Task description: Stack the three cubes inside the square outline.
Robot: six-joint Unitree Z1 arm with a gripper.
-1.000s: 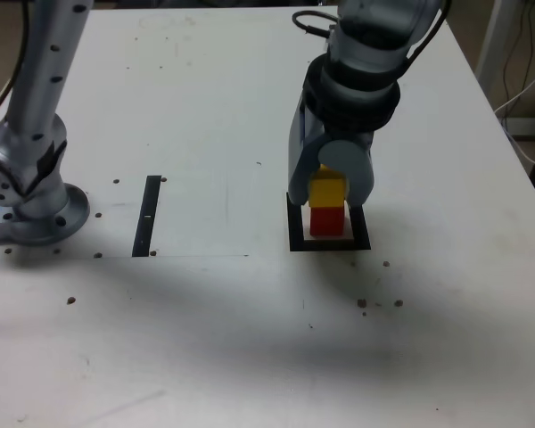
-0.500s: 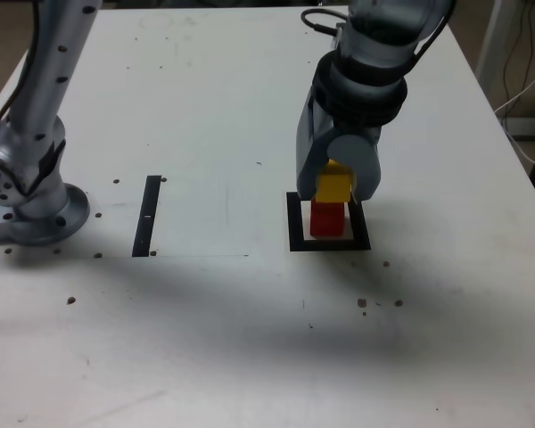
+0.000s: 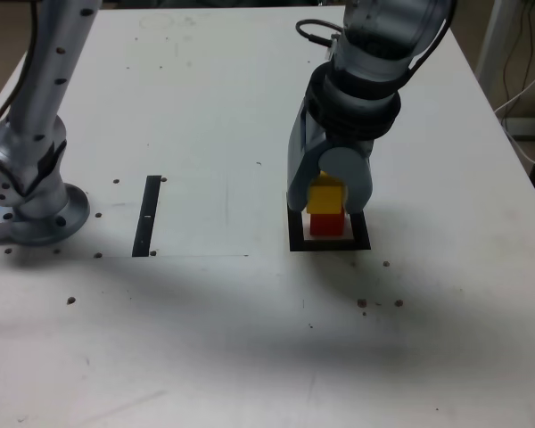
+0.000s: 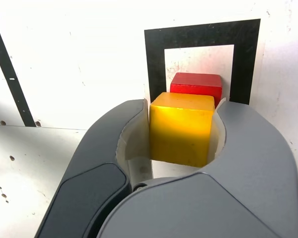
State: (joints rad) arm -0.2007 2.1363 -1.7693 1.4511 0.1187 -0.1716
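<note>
The square outline (image 3: 362,234) lay flat on the bench (image 3: 205,348), a thick black frame around a pale centre. Inside it, on that pale centre, sat the red cube (image 3: 327,224). Above the outline, the pincer (image 3: 329,203) was closed on the yellow cube (image 3: 325,198), with one finger pressed to each of two opposite sides. In the exterior view the yellow cube hid the upper part of the red one; in the wrist view it covered part of the red cube too. Whether the two cubes touched could not be told from either view.

Toward the exterior view's left of the outline, well apart from it, lay a thin straight black strip (image 3: 147,216). Farther that way from the outline, past the strip, stood the round grey base (image 3: 49,218) of the arm. The arm's wrist (image 3: 352,102) was above the outline, and a dark cable (image 3: 314,34) looped out beside it. Small brown spots dotted the bench around the outline, two of them (image 3: 362,303) (image 3: 399,303) nearer the exterior camera than the frame.
</note>
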